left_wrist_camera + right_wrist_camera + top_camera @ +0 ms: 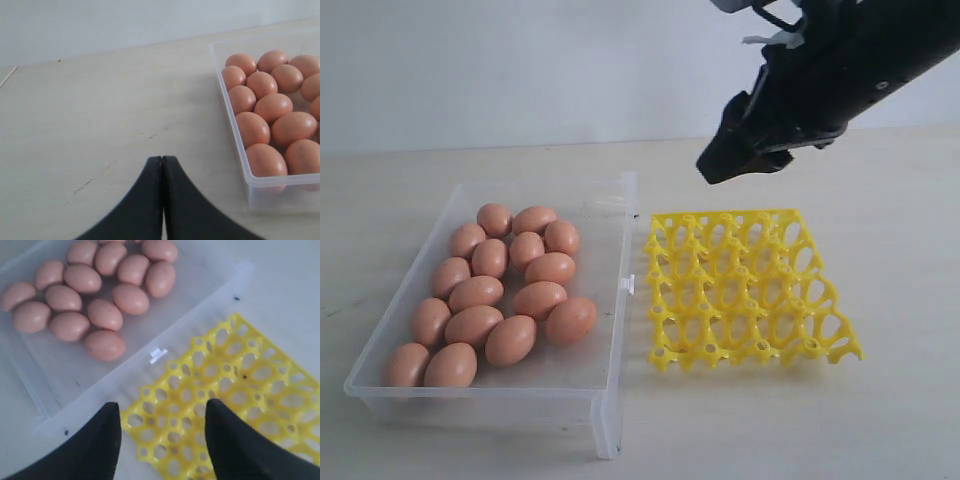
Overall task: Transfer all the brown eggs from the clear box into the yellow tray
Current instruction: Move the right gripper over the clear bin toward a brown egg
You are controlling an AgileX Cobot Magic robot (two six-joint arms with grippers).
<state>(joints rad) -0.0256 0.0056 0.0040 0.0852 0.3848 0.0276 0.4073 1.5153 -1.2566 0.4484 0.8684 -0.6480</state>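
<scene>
Pale tabletop (880,400) with a plain white wall (520,60) behind, nothing fancy; the clear box (616,330) sits on the left side and the yellow tray (724,214) is parked just beside it on the right, not quite touching as far as I can tell. All the brown eggs (475,293) are in the box, I count about sixteen, bunched toward the side away from the tray; every cup of the tray looks empty, so my read is the job hasn't really started yet.

Right gripper (163,412) hangs in the air over the tray, near its far edge in the outside view; its two fingers stand wide apart with nothing between them. Left gripper (162,160) has its fingers pressed together, holding nothing, over bare table on the outer side of the box.

So I'd say we're at the reach for the first egg; the next move would be swinging the right arm over the box wall and dropping down on one egg, probably the loner nearest the tray (570,320) since it has room around it; fingers need to straddle it, not poke it, and close gently; eggs are smooth and round, so they'll roll off if nudged.
</scene>
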